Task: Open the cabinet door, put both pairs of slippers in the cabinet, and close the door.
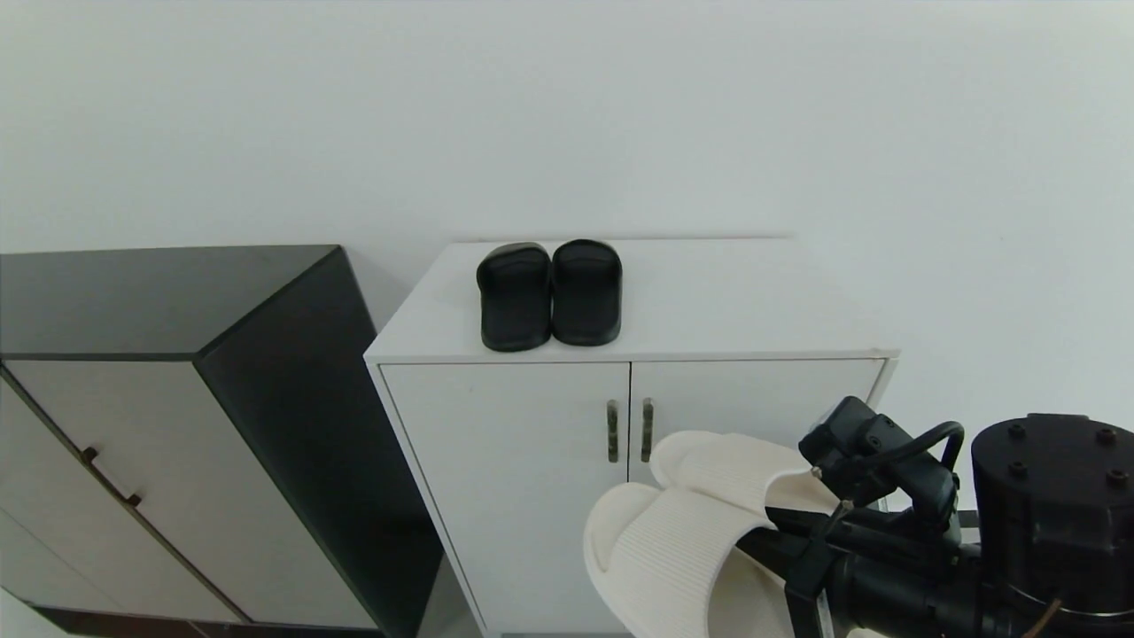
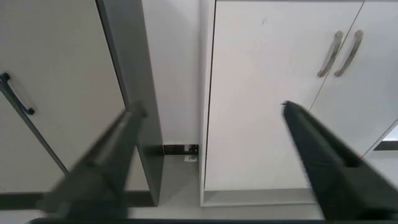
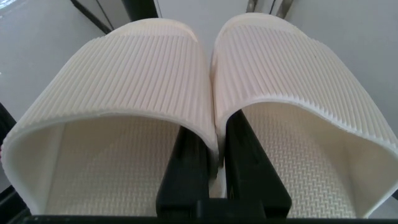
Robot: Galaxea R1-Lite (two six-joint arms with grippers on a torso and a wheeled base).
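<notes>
Nearest you, the right tool (image 3: pixel 216 171) is clamped on the pair of white slippers (image 1: pixel 682 532). One finger (image 3: pixel 186 174) runs under each strap, and the two press the slippers' inner walls together. The pair hangs toes forward, low in front of the right door of the white cabinet (image 1: pixel 505 461). Whether it touches the door cannot be told.

The left tool (image 2: pixel 211 109) has its fingers spread wide with nothing between them. It hangs low before the cabinet's left front corner, apart from it.

Both doors (image 1: pixel 753 399) are closed, and their two upright handles (image 1: pixel 612 431) stand side by side at the centre seam. The white slippers hang nearer you than these handles.

A dark cabinet (image 1: pixel 292 399) stands to your left. A narrow strip of floor (image 2: pixel 180 186) separates it from the white cabinet, so room on that side is tight.

The black slippers (image 1: pixel 549 292) lie side by side and touching on the cabinet top. They lie left of centre, heels near the front edge. The right half of the top is bare. The wall (image 1: pixel 567 115) closes off the rear.
</notes>
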